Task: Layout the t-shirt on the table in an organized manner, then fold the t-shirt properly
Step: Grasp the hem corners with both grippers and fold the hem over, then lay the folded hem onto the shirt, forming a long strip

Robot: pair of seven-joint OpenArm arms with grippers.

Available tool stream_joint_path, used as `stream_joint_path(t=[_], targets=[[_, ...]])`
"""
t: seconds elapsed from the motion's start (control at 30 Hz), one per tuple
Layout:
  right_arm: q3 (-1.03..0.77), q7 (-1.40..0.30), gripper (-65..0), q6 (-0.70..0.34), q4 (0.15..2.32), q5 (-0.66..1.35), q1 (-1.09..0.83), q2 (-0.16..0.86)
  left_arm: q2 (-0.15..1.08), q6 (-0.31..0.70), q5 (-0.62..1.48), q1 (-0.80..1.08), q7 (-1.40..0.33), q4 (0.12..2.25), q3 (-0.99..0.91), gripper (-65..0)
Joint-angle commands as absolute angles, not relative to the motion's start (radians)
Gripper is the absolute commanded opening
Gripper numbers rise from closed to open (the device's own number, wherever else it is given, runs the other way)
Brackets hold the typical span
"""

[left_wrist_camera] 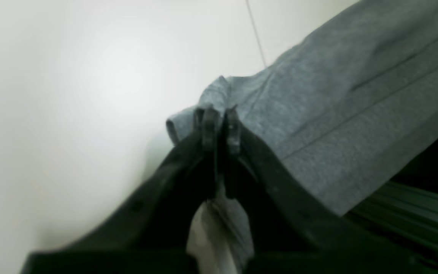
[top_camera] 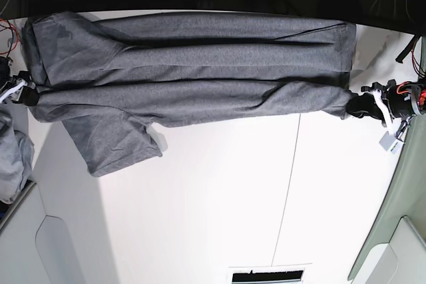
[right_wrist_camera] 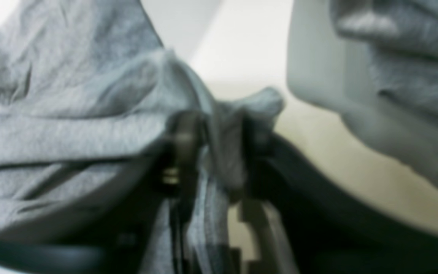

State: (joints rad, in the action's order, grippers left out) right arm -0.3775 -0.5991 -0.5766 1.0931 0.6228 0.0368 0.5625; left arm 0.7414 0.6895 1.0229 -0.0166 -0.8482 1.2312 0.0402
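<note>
The T-shirt point(top_camera: 226, 54) was soft matt cloth, finely heathered and creased. The tabletop point(top_camera: 200, 217) looked smooth, with a faint sheen. The bundle point(top_camera: 9, 157) at its edge was cloth too, rumpled and matt.

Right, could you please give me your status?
Black left gripper shut on heather-grey t-shirt. Right gripper open, shirt fabric between fingers. Shirt creased across white table. Paler cloth bundle nearby.
</note>
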Motion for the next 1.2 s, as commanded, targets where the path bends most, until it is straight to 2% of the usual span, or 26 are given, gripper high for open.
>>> stream_joint_path(t=[0.0, 0.1, 0.23, 0.37, 0.47, 0.63, 0.73, 1.0, 1.03, 1.07, 1.17], targets=[[-0.387, -0.558, -31.2, -0.580, 1.109, 0.654, 0.065, 0.590, 0.759, 0.698, 1.036, -0.031, -0.835, 1.246, 0.031, -65.0], [-0.390, -0.487, -30.5, -0.580, 1.109, 0.657, 0.105, 0.585, 0.742, 0.698, 1.012, -0.028, -0.836, 1.246, 0.031, -65.0], [-0.389, -0.482, -30.5, -0.572, 1.108, 0.641, 0.200, 0.561, 0.734, 0.698, 1.005, -0.027, -0.836, 1.246, 0.031, -65.0], [-0.357, -0.482, -30.5, -0.563, 1.081, 0.529, 0.295, 0.501, 0.734, 0.698, 1.005, -0.027, -0.843, 1.246, 0.031, -65.0], [-0.286, -0.445, -30.5, -0.546, 0.984, 0.437, 0.368, 0.463, 0.734, 0.698, 1.005, -0.028, -0.842, 1.246, 0.031, -65.0], [-0.142, -0.330, -30.5, -0.545, 0.706, 0.344, 0.479, 0.437, 0.735, 0.698, 1.005, -0.027, -0.844, 1.246, 0.031, -65.0], [-0.106, -0.321, -30.5, -0.547, 0.632, 0.345, 0.503, 0.419, 0.734, 0.698, 1.005, -0.027, -0.846, 1.246, 0.031, -65.0], [-0.102, -0.367, -30.8, -0.580, 0.646, 0.352, 0.503, 0.330, 0.734, 0.698, 1.006, -0.027, -0.842, 1.246, 0.031, -65.0], [-0.102, -0.367, -32.9, -0.580, 0.649, 0.352, 0.503, 0.320, 0.734, 0.698, 1.006, -0.027, -0.842, 1.246, 0.031, -65.0], [-0.102, -0.368, -38.1, -0.580, 0.654, 0.352, 0.503, 0.312, 0.734, 0.698, 1.005, -0.027, -0.842, 1.246, 0.031, -65.0], [-0.102, -0.414, -62.3, -0.580, 0.677, 0.360, 0.503, 0.299, 0.734, 0.698, 1.006, -0.027, -0.842, 1.246, 0.031, -65.0]])
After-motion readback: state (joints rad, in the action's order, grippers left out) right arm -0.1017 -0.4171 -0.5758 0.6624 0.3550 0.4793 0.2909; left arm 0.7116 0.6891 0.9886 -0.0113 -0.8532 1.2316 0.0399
